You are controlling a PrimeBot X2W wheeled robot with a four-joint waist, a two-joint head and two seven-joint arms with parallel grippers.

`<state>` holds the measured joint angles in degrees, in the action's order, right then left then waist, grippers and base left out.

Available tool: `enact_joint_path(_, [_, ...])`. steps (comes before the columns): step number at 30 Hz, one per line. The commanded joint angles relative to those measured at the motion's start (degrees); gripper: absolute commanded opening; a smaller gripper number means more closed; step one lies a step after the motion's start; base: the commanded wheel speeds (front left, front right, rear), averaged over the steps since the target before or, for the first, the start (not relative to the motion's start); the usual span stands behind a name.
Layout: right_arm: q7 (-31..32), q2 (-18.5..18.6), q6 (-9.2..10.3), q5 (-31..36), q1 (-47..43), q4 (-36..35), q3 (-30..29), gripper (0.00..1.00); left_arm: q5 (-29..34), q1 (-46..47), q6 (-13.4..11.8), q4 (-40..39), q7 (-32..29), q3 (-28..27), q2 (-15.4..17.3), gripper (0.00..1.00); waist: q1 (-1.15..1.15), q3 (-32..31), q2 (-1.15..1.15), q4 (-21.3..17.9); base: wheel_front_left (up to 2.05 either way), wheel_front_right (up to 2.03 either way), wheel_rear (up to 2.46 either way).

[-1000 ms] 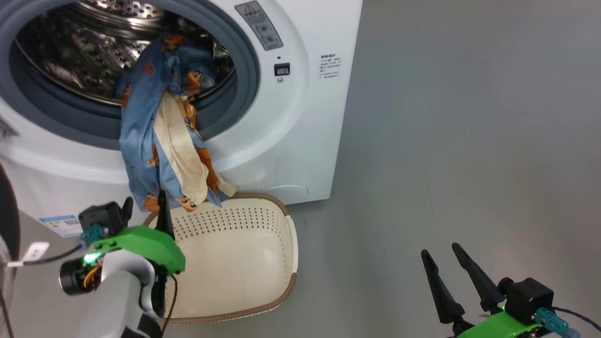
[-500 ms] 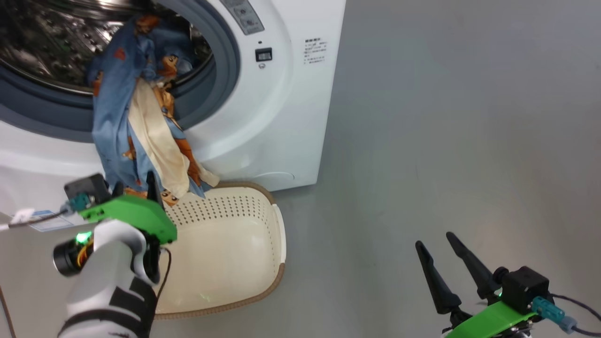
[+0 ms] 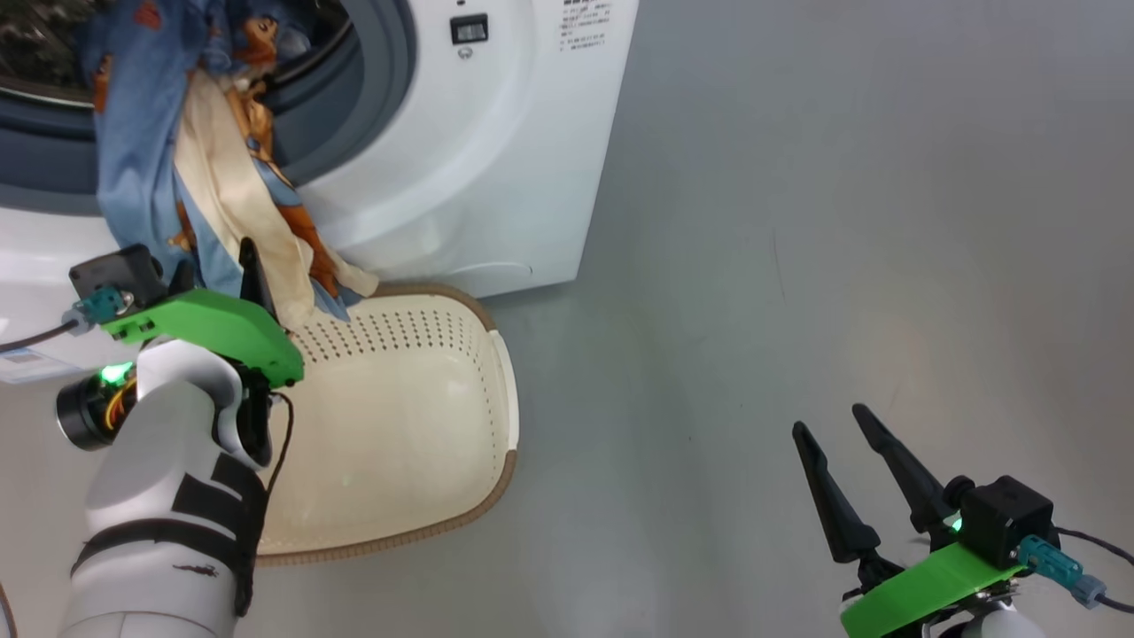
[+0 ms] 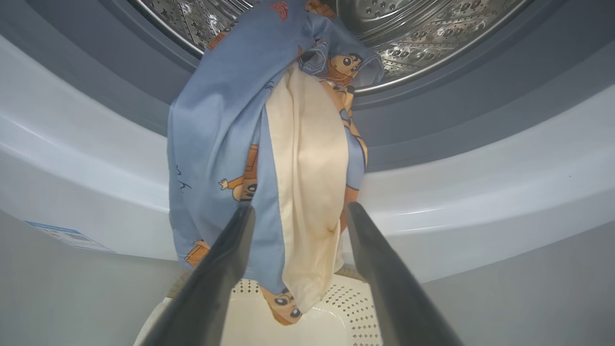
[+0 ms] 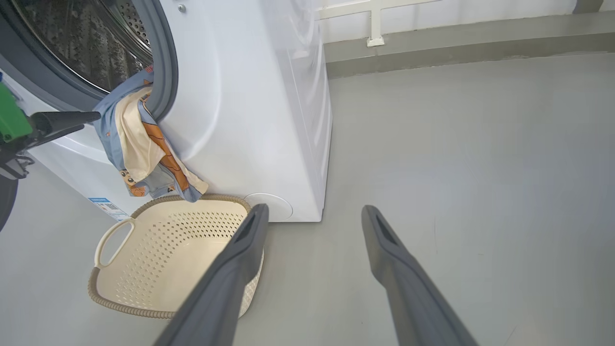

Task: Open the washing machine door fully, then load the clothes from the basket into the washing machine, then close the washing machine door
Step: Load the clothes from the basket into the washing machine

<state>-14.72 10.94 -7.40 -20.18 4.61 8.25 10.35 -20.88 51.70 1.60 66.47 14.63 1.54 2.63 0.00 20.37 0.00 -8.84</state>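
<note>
Unloading is half done: the clothes (image 4: 221,120) hang from the washer (image 3: 496,177) mouth, just ahead of the left gripper's (image 4: 300,207) 2 spread fingers, their tail over the basket (image 3: 399,443) below it. Next, pinch the hanging part and pull it out toward the basket. The right gripper (image 3: 828,418), also spread, is well apart.
</note>
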Motion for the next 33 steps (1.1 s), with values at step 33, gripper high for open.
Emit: enact_joint_path(33, [-0.28,0.63,-0.09,0.80,2.08,-4.38,0.32,1.00,5.93,10.01,-3.28,-5.30,0.37,-3.34,6.47,1.00,0.00,13.48,0.00,-2.96,0.00,0.00,0.00])
